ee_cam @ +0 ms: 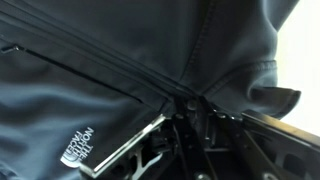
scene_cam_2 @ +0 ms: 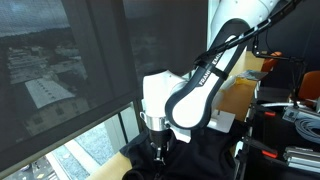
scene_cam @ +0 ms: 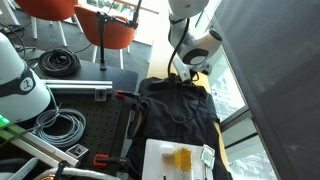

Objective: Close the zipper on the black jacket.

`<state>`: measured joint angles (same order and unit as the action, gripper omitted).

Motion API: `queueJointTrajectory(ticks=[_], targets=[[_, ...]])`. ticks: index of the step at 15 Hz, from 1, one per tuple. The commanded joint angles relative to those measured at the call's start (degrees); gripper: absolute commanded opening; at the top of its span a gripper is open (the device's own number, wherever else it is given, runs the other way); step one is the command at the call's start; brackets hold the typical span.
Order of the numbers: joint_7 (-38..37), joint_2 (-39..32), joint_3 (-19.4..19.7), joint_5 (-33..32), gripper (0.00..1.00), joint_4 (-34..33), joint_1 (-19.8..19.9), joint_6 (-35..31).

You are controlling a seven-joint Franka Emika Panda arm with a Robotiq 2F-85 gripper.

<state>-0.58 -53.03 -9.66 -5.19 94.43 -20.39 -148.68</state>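
The black jacket (scene_cam: 180,112) lies rumpled on the table, its far end by the window. It also shows in an exterior view (scene_cam_2: 195,162) and fills the wrist view (ee_cam: 60,100), with a white logo at lower left. The zipper (ee_cam: 120,75) is a thin dark seam running diagonally down to my fingertips. My gripper (ee_cam: 187,105) presses into the fabric at the seam's end, fingers drawn together on the zipper there. In both exterior views the gripper (scene_cam: 190,72) (scene_cam_2: 157,150) points down at the jacket's window end. The zipper pull itself is hidden between the fingers.
A white tray (scene_cam: 160,165) holding a yellow item lies on the jacket's near end. A black perforated board (scene_cam: 100,120) with red clamps and coiled cables (scene_cam: 58,62) lies beside the jacket. Orange chairs (scene_cam: 110,30) stand behind. The window glass (scene_cam_2: 60,70) is close by.
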Motion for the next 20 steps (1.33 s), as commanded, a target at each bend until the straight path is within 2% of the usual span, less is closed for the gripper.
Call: queueJointTrajectory(ticks=[1,7,8,11,15,20], targets=[[0.31,2.97,1.15,-0.5,0.49,5.15,1.29,-1.45],[1.07,8.04,1.65,-0.18,0.94,12.24,4.53,-3.39],[1.1,9.53,1.7,-0.16,0.99,13.99,5.07,-3.77],[0.86,15.63,2.45,-0.08,1.0,20.94,6.95,-3.53],[3.24,23.96,2.72,1.16,1.0,29.22,12.3,-1.87],[8.41,34.56,2.65,2.63,1.0,35.0,18.83,1.51]])
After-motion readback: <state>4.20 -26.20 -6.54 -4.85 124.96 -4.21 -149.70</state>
